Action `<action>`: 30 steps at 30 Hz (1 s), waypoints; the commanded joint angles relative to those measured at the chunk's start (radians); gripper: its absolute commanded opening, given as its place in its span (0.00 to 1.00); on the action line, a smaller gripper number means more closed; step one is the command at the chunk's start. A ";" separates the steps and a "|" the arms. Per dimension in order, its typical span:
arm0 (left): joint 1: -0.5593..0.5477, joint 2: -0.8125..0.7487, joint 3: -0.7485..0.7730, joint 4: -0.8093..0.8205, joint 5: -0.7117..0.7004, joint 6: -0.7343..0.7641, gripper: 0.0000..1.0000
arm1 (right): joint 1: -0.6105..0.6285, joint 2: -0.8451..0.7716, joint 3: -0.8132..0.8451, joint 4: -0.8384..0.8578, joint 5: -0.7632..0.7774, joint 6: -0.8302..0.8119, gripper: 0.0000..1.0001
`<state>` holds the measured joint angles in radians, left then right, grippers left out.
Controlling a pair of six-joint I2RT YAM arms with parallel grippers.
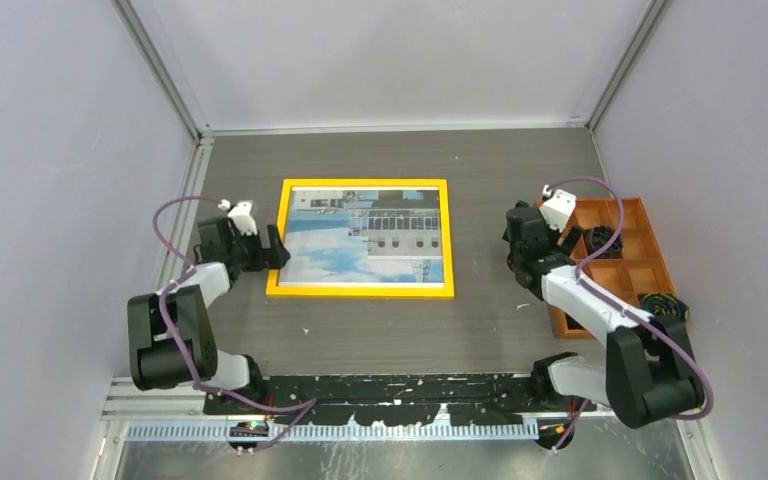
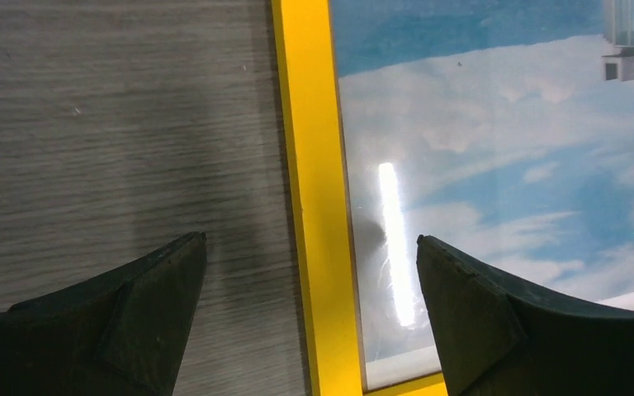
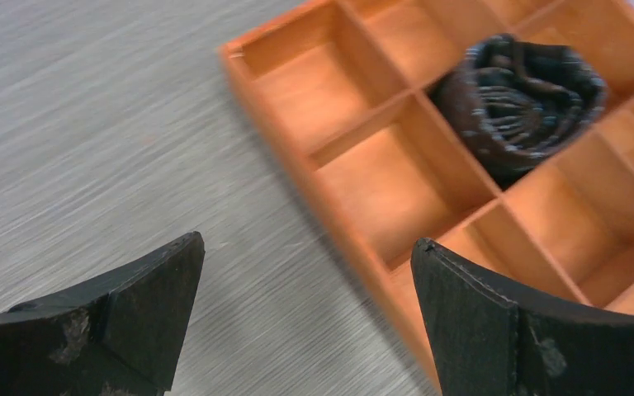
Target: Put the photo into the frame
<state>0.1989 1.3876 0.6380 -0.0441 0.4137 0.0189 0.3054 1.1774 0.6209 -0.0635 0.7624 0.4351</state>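
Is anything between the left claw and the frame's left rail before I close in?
Nothing visible. The left claw is open and straddles the frame's yellow left rail, with one finger over the bare table and the other over the photo, which already lies inside the frame.

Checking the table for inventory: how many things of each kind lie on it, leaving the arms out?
Yellow frame: 1
Photo: 1
Orange tray: 1
Dark rolls: 2
Total: 5
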 commanded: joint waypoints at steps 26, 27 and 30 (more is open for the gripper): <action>-0.168 0.156 -0.265 0.961 -0.276 -0.049 1.00 | -0.281 0.383 -0.280 1.054 -0.317 -0.261 1.00; -0.168 0.163 -0.267 0.978 -0.281 -0.051 1.00 | -0.281 0.379 -0.281 1.050 -0.317 -0.259 1.00; -0.168 0.162 -0.268 0.979 -0.281 -0.052 1.00 | -0.281 0.382 -0.282 1.055 -0.318 -0.260 1.00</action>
<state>0.0330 1.5665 0.3630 0.9249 0.1780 -0.0448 0.0223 1.5730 0.3359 0.9642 0.4786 0.1608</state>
